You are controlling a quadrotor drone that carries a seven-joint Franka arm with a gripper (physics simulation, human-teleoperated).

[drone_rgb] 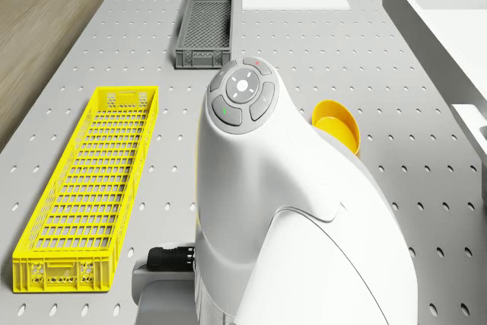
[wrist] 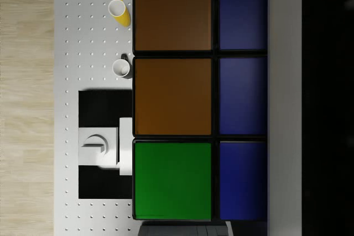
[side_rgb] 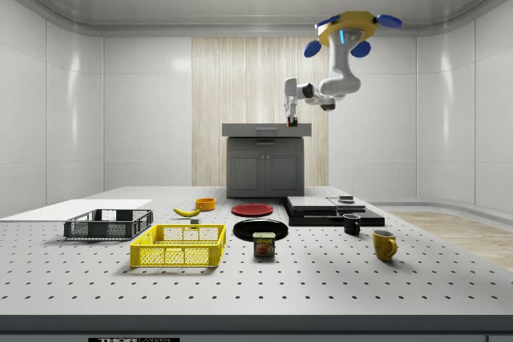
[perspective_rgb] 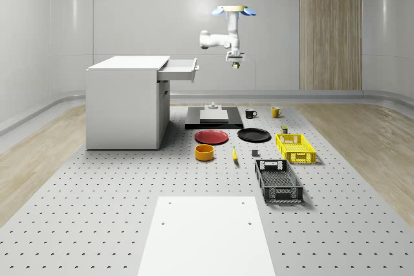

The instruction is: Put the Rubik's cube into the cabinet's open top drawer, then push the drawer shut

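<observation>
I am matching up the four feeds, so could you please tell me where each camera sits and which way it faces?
Whole-scene view: high, facing the cabinet; the drone hovers beside its open drawer.
Side view: low at the table's edge, facing the cabinet front; drone, arm and gripper show.
Drone view: looks down past the arm onto the yellow crate.
Wrist view: close on the held Rubik's cube.
The whole-scene and drone views share the yellow crate.

White walls (perspective_rgb: 129, 11), wood panel (perspective_rgb: 330, 27), perforated tabletop (perspective_rgb: 97, 211).
</observation>
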